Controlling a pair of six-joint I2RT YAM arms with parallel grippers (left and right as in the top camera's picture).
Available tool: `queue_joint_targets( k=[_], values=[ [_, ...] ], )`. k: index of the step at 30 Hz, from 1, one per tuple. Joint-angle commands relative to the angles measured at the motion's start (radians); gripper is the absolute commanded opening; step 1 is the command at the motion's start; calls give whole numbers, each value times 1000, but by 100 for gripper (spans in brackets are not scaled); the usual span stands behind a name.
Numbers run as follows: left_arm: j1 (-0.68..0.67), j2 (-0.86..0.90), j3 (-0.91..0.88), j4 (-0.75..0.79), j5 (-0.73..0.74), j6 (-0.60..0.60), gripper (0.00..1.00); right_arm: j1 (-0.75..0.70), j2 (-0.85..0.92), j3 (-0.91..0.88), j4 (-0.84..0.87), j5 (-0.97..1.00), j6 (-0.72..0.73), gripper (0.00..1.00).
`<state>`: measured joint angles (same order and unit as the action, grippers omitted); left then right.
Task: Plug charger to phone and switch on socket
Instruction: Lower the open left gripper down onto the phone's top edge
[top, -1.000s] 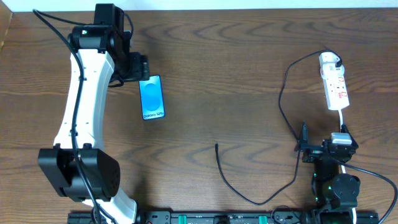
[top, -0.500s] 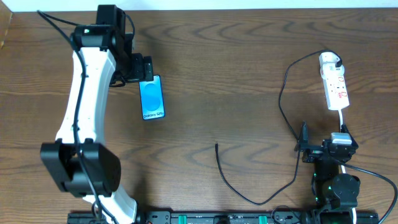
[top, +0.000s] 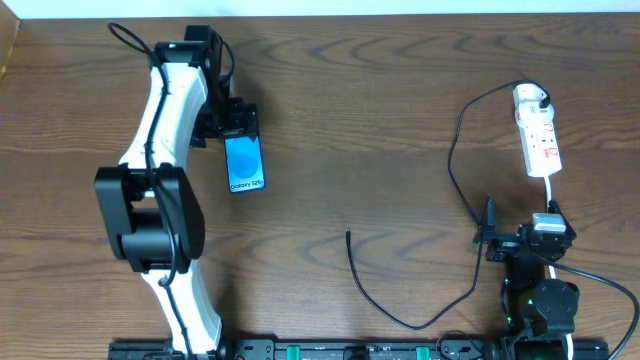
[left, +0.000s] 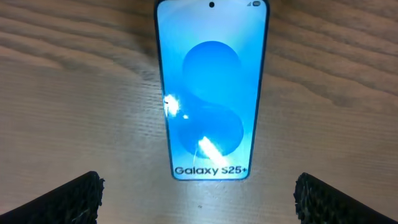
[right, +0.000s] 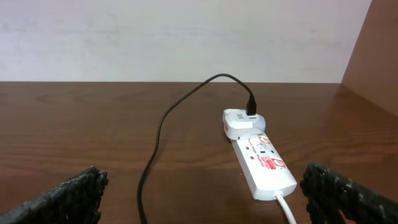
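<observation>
The phone (top: 245, 163) lies flat on the table at the left, blue screen up with "Galaxy S25+" text. In the left wrist view the phone (left: 211, 93) fills the middle. My left gripper (top: 238, 120) hovers at the phone's far end, and its jaws (left: 199, 190) are open and empty. The charger, a thin black cable (top: 455, 150), runs from its loose tip (top: 348, 234) to a white plug (top: 530, 97) seated in the socket (top: 540, 140). My right gripper (top: 520, 238) sits in front of the socket (right: 264, 163), jaws (right: 205, 193) open and empty. The cable (right: 158, 134) lies to their left.
The socket's white cord (top: 552, 195) runs down toward the right arm's base. The cable loops across the front of the table (top: 420, 322). A wall (right: 186, 37) stands behind the table's far edge.
The left arm has swung to the right and its gripper has shifted slightly right over the phone's far end. The phone, cable, socket and right arm have not moved.
</observation>
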<state>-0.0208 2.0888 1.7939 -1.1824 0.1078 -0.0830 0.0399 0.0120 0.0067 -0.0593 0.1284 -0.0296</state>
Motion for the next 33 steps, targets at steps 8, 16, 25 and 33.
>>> queue_joint_targets(
  k=[8,16,25,33],
  values=[
    [2,90,16,14,20,-20,98,13,-6,-1,-3,8,14,99],
    [2,97,15,47,20,-20,98,13,-6,-1,-3,8,14,99],
    [2,98,5,66,20,-42,98,13,-6,-1,-3,8,14,99],
    [-27,100,1,88,19,-54,98,13,-6,-1,-3,8,14,99]
  ],
)
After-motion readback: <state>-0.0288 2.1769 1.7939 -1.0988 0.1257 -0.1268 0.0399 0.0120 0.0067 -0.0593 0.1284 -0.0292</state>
